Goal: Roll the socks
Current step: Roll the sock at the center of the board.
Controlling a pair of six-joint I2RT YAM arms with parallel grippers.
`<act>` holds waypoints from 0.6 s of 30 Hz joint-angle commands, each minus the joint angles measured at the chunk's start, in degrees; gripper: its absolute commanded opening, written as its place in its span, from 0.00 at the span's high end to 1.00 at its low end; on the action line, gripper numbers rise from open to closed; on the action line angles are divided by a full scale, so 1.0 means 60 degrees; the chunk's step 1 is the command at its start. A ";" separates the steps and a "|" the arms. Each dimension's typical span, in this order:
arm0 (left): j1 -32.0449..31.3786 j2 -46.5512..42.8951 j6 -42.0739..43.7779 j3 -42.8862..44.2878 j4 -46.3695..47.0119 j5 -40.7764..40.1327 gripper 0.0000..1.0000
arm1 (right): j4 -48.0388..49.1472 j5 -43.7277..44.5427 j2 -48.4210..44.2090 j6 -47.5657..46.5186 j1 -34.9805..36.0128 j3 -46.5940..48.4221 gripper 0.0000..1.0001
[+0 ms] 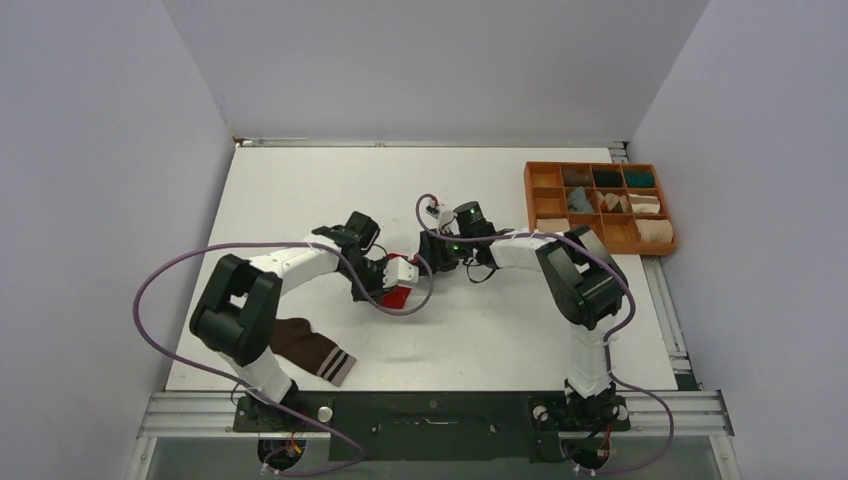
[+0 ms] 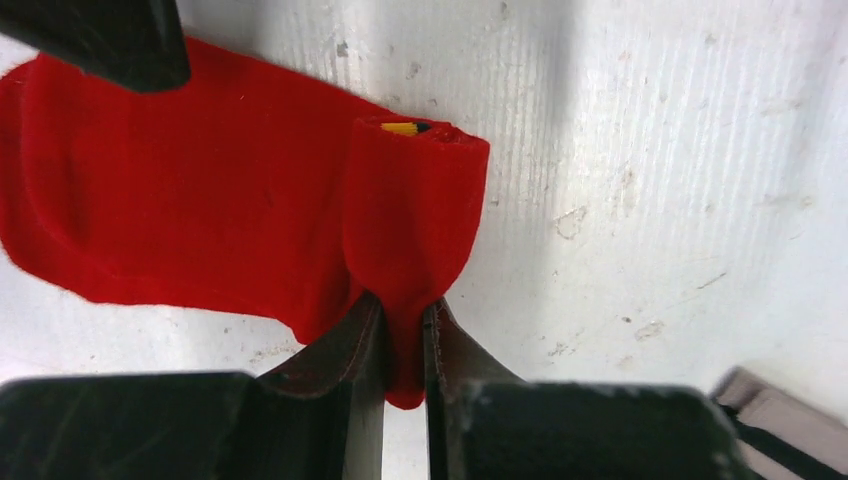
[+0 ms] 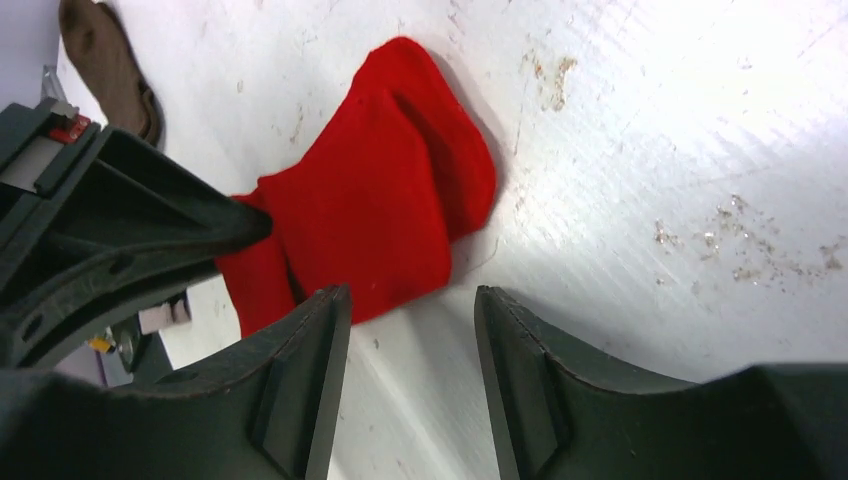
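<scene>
My left gripper is clamped on a raised fold at the edge of the red sock, which lies flat in the middle of the table between my arms. My right gripper hovers just beside it, fingers apart, holding nothing. The dark brown sock lies near my left base.

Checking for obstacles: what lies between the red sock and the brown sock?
Only bare table between red sock and brown sock; the right wrist view shows it.
</scene>
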 commanded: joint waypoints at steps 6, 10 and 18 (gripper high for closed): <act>0.0085 0.2717 -0.1303 0.2524 -0.4114 0.1508 1.00 | 0.1055 0.1120 0.0631 0.0502 0.0400 0.0332 0.51; 0.0087 0.2952 -0.1056 0.2842 -0.4654 0.1971 1.00 | 0.0847 0.1026 0.0923 0.0460 0.0362 0.0567 0.77; 0.0045 0.3045 -0.0667 0.2867 -0.4629 0.1729 1.00 | 0.0969 0.1091 0.1611 0.0456 0.0451 0.1545 0.95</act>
